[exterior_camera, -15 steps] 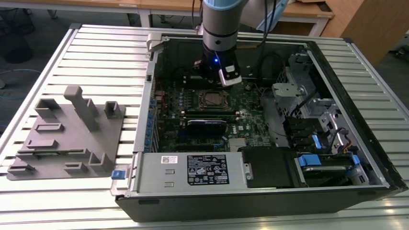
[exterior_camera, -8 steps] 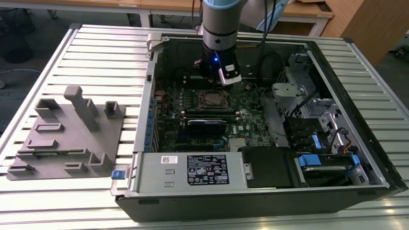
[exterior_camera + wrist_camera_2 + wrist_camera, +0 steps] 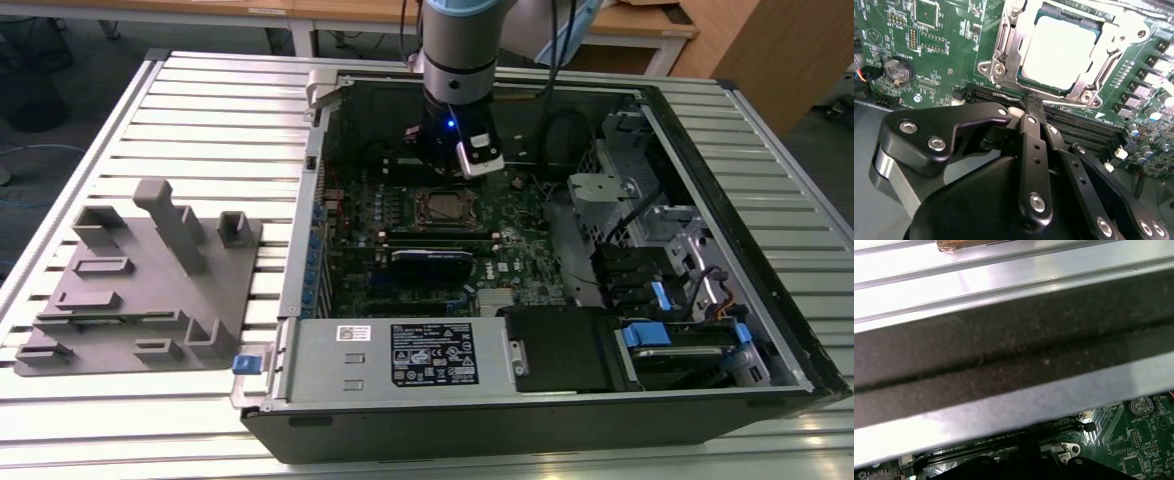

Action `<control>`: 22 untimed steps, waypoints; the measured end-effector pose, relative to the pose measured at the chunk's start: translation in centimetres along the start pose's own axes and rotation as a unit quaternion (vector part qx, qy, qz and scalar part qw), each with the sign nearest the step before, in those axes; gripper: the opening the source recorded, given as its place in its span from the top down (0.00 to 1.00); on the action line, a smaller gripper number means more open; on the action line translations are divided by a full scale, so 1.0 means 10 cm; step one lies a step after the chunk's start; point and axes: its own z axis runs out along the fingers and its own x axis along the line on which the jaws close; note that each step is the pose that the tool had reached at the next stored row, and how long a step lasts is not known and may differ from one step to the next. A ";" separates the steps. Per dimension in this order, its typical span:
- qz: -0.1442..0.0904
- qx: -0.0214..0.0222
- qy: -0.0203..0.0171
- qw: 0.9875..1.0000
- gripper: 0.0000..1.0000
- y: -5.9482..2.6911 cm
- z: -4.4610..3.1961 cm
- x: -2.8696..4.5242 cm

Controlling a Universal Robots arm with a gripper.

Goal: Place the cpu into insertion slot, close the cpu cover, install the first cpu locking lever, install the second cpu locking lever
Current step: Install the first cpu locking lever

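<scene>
The slatted metal worktop (image 3: pixel 160 110) carries an open computer case (image 3: pixel 534 420) lying on its side, with a grey moulded fixture (image 3: pixel 134 290) beside it on the exterior view's left. The arm (image 3: pixel 454 50) comes down into the far part of the case, over the green motherboard (image 3: pixel 521 250). In the first wrist view, the dark case wall (image 3: pixel 1014 365) runs across in front of the worktop's slats.

The gripper (image 3: pixel 1033 106) hangs low over the board, just beside the insertion slot (image 3: pixel 447 207), at the edge that borders the long black memory slots (image 3: pixel 1079 127). Its fingers (image 3: pixel 1029 150) are closed, their tips pressed together right at the socket's edge; whether they pinch anything there I cannot tell.

The cpu (image 3: pixel 1059 47) sits flat in the insertion slot, its pale metal face showing through the window of the cpu cover (image 3: pixel 1093 80), which lies down over it. A coin battery (image 3: pixel 896 70) sits on the board well apart from the socket.
</scene>
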 end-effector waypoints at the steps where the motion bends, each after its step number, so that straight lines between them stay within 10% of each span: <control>1: 0.000 0.000 0.000 1.000 0.90 0.008 0.002 0.002; 22: 0.030 0.003 -0.006 1.000 0.90 0.058 0.022 -0.058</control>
